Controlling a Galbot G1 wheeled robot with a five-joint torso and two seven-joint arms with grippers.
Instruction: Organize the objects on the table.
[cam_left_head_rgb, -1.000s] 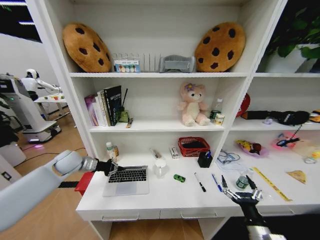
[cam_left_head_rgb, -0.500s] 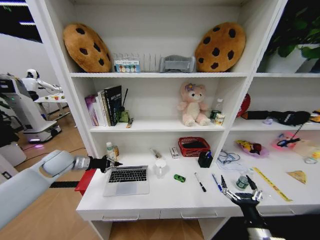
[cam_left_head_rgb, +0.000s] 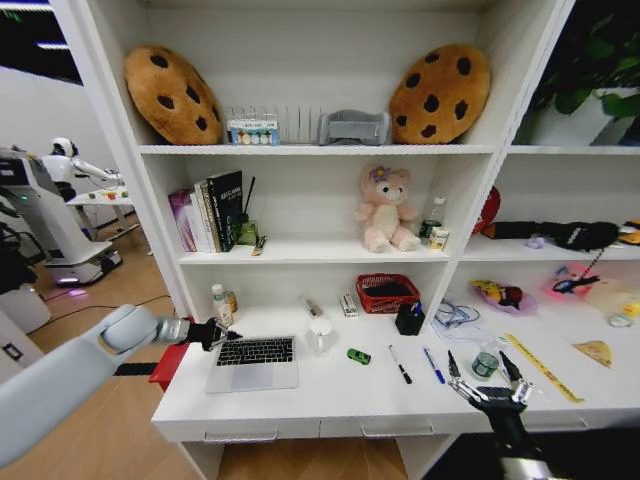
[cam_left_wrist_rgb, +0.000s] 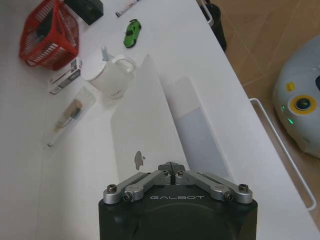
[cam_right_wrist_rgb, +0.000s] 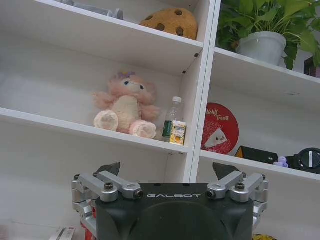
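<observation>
Reaching arm: left gripper (cam_left_head_rgb: 228, 334), fingers pressed together, at the laptop's (cam_left_head_rgb: 253, 361) left rear corner, left of centre in the head view; from the left wrist view the closed tips sit at the edge of the lid, and I cannot tell if they pinch it.
Waiting arm: right gripper (cam_left_head_rgb: 487, 382), fingers spread wide and holding nothing, at the lower right over the table's (cam_left_head_rgb: 330, 395) front edge.
Laptop: stands open on the table, lid raised, keyboard up.
Mug (cam_left_head_rgb: 320, 335): white, upright just right of the laptop; I cannot see inside it.
Basket (cam_left_head_rgb: 387, 292): red, at the back of the table, something dark lying in it.
Black cup (cam_left_head_rgb: 408, 319): just right of the basket, a blue-topped thing sticking out.
Car (cam_left_head_rgb: 358, 356): green, right of the mug, apart from it.
Pens (cam_left_head_rgb: 400, 365): two lie loose, side by side, right of the car.
Ruler (cam_left_head_rgb: 542, 367): yellow, slanting at the right.
Wedge (cam_left_head_rgb: 595, 351): yellow, far right.
Bottles (cam_left_head_rgb: 222, 300): two small ones behind the laptop's left corner.
Bear (cam_left_head_rgb: 387, 209): pink, on the middle shelf beside a bottle.
</observation>
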